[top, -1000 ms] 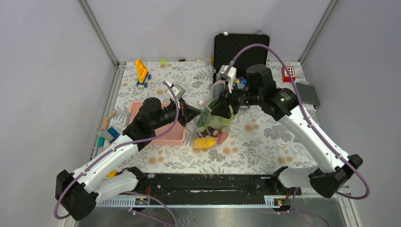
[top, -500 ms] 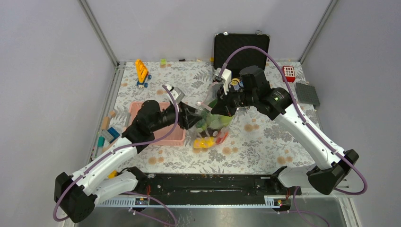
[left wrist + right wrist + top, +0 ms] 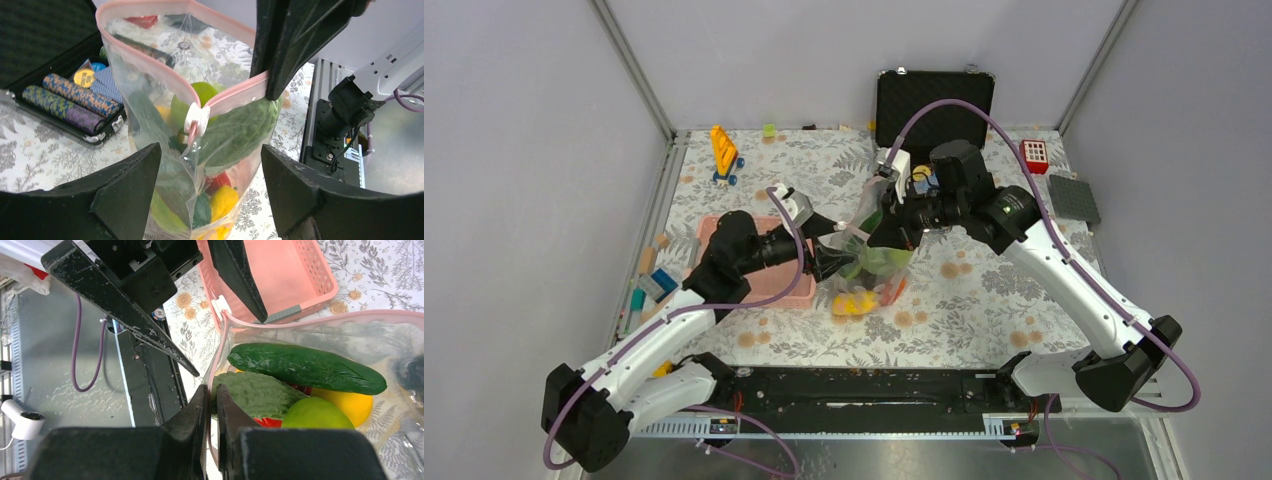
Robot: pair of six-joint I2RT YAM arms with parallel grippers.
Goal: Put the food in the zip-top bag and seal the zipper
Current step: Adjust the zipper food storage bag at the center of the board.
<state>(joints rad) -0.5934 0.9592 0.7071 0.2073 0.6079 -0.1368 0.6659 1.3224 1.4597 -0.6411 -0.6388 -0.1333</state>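
Table (image 3: 984, 300): flowered cloth fills the middle of the top view, and my two arms reach in from the bottom edge.
Black case (image 3: 934, 100): open at the top centre, with rows of striped poker chips (image 3: 75, 97) lying inside it.
Pink basket (image 3: 799, 296): left of centre, partly under my left arm and just beside the bag.
Zip-top bag (image 3: 879, 262): right in the middle of the frame, hanging mouth-up between my two grippers, with its bottom sagging towards the cloth.
Right gripper (image 3: 212, 390): jaws pinched tight on the bag's pink rim, and that pinch holds the bag up.
Left gripper (image 3: 209, 155): jaws wide, one finger on each side of the bag below the slider, gripping nothing.
Cucumber (image 3: 305, 367): inside the bag, lying across the top of the pile.
Leafy piece (image 3: 255, 392): inside, under the cucumber and against the bag wall.
Yellow citrus (image 3: 357, 405): inside, lower right of my right wrist view.
Zipper (image 3: 150, 70): the two pink strips gape apart, so the mouth is open.
Slider (image 3: 196, 119): small and white, at the near corner where the strips meet.
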